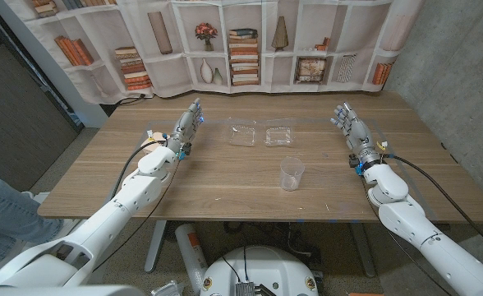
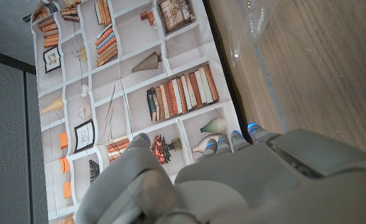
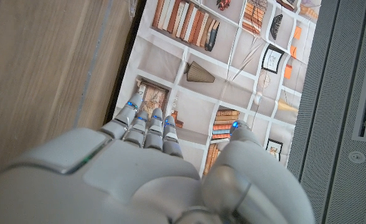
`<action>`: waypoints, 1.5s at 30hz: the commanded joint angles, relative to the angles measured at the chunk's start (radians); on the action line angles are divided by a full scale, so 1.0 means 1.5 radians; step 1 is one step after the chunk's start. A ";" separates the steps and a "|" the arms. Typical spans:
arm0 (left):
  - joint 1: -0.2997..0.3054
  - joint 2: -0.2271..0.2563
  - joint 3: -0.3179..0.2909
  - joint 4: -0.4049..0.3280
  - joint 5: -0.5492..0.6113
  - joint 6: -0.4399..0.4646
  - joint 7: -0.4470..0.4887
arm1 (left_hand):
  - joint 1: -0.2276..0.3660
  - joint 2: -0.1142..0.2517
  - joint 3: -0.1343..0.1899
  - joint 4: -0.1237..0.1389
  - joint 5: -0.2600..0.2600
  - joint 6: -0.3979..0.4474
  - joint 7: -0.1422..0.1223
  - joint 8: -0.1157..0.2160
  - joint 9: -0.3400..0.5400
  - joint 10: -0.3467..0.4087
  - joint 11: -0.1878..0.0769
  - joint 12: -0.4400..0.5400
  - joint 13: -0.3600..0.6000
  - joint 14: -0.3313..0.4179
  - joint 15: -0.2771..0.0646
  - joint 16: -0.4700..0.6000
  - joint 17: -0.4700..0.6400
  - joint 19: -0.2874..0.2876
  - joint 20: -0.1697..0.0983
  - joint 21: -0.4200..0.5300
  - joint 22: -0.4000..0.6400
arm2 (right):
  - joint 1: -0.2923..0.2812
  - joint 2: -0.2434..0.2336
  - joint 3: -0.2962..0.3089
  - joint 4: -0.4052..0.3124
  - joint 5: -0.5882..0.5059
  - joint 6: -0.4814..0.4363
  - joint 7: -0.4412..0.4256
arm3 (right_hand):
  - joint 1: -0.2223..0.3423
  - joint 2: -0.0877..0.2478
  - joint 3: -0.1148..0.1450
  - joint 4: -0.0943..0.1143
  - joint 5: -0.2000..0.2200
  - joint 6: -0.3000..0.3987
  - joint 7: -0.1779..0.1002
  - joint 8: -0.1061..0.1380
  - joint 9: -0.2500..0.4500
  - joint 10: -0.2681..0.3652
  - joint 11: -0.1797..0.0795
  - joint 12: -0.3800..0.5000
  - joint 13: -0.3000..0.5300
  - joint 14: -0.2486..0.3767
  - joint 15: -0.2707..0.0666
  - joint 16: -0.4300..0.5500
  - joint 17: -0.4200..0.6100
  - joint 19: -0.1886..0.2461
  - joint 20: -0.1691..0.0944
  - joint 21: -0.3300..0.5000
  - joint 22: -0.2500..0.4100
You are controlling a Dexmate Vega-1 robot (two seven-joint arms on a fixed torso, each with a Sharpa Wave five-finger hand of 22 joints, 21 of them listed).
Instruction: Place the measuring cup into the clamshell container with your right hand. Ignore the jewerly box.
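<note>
**Risk note: cup untouched, light plastic items liable to shift**

Wooden table (image 1: 225, 185) fronts a curtain printed with bookshelves (image 1: 241, 41), with a grey wall off to the robot's right.

1. Measuring cup (image 1: 292, 173): clear plastic, upright, standing alone on the table. It lies inboard of the right hand (image 1: 350, 127), toward the robot's left and somewhat nearer the robot's body than the fingertips. Nothing touches it.

2. Right hand: fingers extended and apart, holding nothing, over the table near its right edge. In the right wrist view the hand (image 3: 152, 180) points toward the curtain. It hovers rather than rests on the table.

3. Left hand (image 1: 188, 126): fingers likewise spread and empty, mirrored on the opposite side, well apart from the cup.

4. Clamshell container (image 1: 263, 134): clear, lying open in two shallow halves beyond the cup, roughly level with both hands and between them. An edge of clear plastic (image 2: 248, 25) shows in the left wrist view.

Hazards, as judged:
- The cup looks light and tall; a sideways approach could tip it or send it skidding before the fingers close.
- Thin walls may buckle or squirt out under a firm grip.
- The container is probably featherweight; a low carry or late release could push it away or flip a half shut.
- Transparency makes both edges hard to judge.

No jewelry box can be identified.
</note>
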State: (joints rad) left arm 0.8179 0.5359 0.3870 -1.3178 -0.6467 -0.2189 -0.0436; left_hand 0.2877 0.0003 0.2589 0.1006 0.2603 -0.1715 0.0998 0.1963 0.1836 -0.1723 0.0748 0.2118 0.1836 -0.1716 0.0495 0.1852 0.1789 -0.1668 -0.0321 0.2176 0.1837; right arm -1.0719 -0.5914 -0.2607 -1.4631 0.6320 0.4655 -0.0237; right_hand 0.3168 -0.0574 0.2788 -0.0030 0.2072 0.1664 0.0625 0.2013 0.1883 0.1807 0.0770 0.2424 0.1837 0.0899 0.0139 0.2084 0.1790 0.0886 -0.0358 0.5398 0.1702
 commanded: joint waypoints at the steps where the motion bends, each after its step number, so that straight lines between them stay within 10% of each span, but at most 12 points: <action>1: 0.004 0.007 0.001 -0.022 0.005 0.008 0.007 | 0.005 0.001 0.001 -0.003 -0.002 -0.041 -0.002 0.003 0.002 -0.042 -0.004 0.002 0.002 -0.115 -0.001 0.003 0.003 -0.152 -0.029 -0.002 0.002 | -0.020 -0.015 0.011 -0.013 -0.003 0.013 0.005 | 0.004 -0.001 0.001 -0.006 0.000 0.007 0.000 0.005 0.002 0.006 -0.004 0.003 0.002 0.005 0.000 0.000 0.003 0.009 -0.020 -0.003 0.001; 45: 0.023 0.011 -0.008 -0.051 0.006 -0.005 0.021 | 0.008 0.006 -0.002 -0.005 -0.004 -0.035 -0.003 0.003 0.003 -0.040 -0.004 0.001 0.002 -0.112 -0.001 0.003 0.003 -0.151 -0.028 -0.003 0.002 | -0.104 -0.051 0.049 -0.069 -0.047 0.055 -0.015 | 0.006 -0.001 -0.002 -0.012 0.003 0.009 -0.005 0.002 0.003 0.007 -0.005 -0.002 0.002 0.004 -0.001 -0.006 0.003 0.012 -0.017 -0.021 0.001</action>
State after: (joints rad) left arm 0.8574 0.5544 0.3772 -1.4029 -0.6380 -0.2198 -0.0063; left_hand 0.2930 0.0055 0.2549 0.0966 0.2551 -0.1715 0.0998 0.1963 0.1836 -0.1723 0.0747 0.2118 0.1835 -0.1716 0.0495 0.1852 0.1789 -0.1668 -0.0321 0.2176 0.1837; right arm -1.1975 -0.6662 -0.1998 -1.5532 0.5744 0.5275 -0.0336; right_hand 0.3165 -0.0576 0.2745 -0.0152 0.2072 0.1716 0.0572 0.2013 0.1881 0.1858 0.0717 0.2421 0.1835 0.0913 0.0123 0.1996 0.1790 0.0993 -0.0359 0.5098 0.1699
